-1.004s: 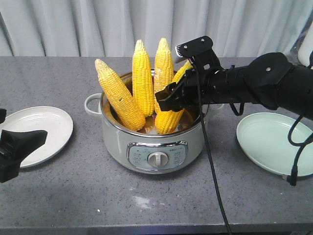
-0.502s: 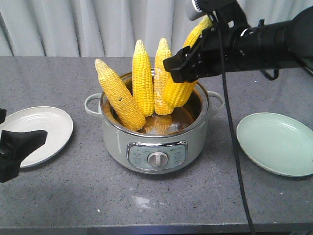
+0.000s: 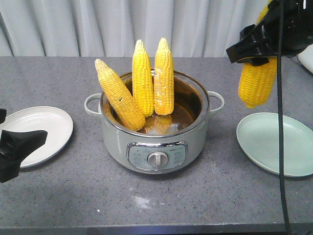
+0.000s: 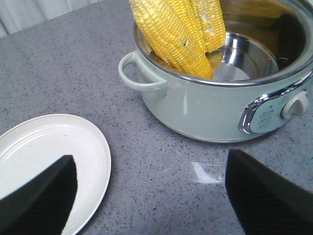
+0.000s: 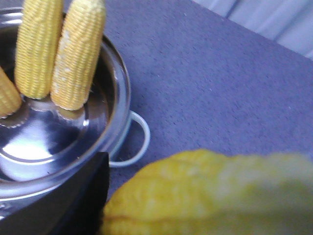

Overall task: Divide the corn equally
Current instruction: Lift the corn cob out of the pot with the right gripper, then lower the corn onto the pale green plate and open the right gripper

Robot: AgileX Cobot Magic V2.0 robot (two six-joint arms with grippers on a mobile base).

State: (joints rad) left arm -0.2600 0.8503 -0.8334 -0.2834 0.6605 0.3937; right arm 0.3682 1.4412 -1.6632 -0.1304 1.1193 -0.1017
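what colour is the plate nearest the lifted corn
Pale mint green: the plate shows best in the exterior front-facing view.

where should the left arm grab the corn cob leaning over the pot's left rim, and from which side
Grip the leaning yellow corn cob on its upper half, above the rim of the pale green cooking pot. Come from the left, jaws across its width: that half sticks out free and tilts toward the open left gripper, while its base sits deep beside two upright cobs.

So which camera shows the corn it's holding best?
The exterior front-facing view: the held corn cob is sharp and mostly visible. The right wrist view shows it blurred and cropped; the left wrist view misses it.
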